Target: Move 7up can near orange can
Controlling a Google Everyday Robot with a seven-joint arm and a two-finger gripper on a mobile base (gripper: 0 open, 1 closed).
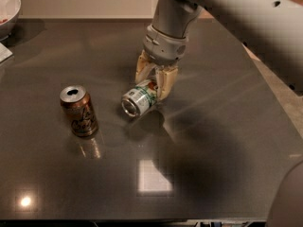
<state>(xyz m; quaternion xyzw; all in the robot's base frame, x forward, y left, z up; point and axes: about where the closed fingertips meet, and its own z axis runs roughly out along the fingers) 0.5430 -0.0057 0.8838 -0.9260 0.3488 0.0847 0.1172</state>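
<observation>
The 7up can (138, 100) is silver-white with a green label and lies on its side, its shiny end toward me, held a little above the dark table (222, 141). My gripper (154, 82) comes down from above and is shut on the 7up can's far end. The orange can (79, 110) stands upright to the left, copper-orange with a silver opened top, about a can's length from the 7up can. The water bottle is hidden behind my arm.
A white bowl (8, 8) sits at the table's far left corner, with a white object (4, 52) just below it at the left edge. The table's right edge runs diagonally past my arm (227, 8).
</observation>
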